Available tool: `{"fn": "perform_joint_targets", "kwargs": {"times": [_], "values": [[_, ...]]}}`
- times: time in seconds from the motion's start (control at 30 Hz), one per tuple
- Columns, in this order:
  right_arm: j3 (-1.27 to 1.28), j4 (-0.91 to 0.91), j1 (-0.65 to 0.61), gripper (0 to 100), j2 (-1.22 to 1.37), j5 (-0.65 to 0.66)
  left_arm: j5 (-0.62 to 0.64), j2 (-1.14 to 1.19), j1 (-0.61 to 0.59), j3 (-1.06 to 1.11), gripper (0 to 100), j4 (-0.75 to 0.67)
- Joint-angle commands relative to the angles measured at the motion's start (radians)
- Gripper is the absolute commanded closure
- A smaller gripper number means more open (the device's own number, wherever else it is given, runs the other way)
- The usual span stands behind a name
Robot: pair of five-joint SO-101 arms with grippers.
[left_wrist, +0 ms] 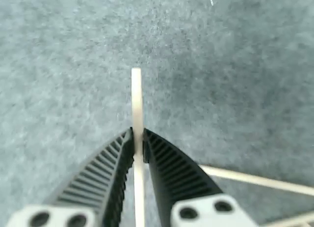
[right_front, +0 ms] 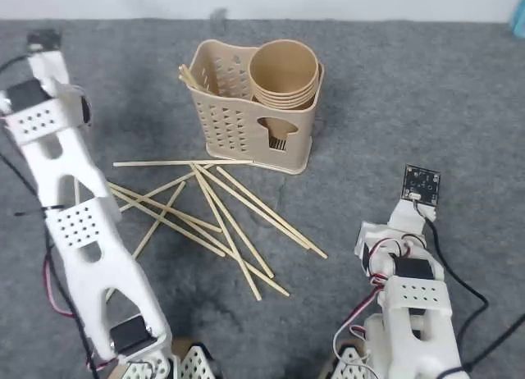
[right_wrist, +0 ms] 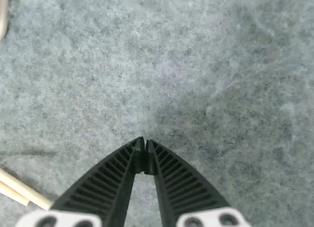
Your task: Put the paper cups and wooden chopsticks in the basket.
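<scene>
Brown paper cups [right_front: 283,71] are stacked in the beige plastic basket [right_front: 238,125], many pale wooden chopsticks [right_front: 215,219] litter the table [right_front: 394,108], left fingers [left_wrist: 115,160] pinch a single chopstick [left_wrist: 136,99], and right fingers [right_wrist: 169,173] are pressed together, empty.

Whole surface is a fuzzy grey carpet [right_front: 394,108], kinda mottled, evenly lit. A pale wall strip [right_front: 262,0] runs along 12 o'clock, with 1 teal thing [right_front: 519,18] poking in around 2 o'clock.

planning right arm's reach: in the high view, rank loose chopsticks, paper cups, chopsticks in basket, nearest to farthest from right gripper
1. loose chopsticks, on the carpet
2. paper cups, right compartment of basket
3. chopsticks in basket, left compartment
</scene>
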Motion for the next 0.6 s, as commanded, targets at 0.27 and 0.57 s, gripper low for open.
{"fn": "perform_joint_targets", "kwargs": {"times": [0.27,0.57], "values": [[-0.009,-0.021,-0.001,99.0,-0.027,-0.006,0.055,-0.723,-0.005,0.751,99,-0.018],[-0.008,-0.019,-0.002,99.0,-0.027,-0.006,0.057,-1.232,0.003,1.596,99,-0.414]]}}
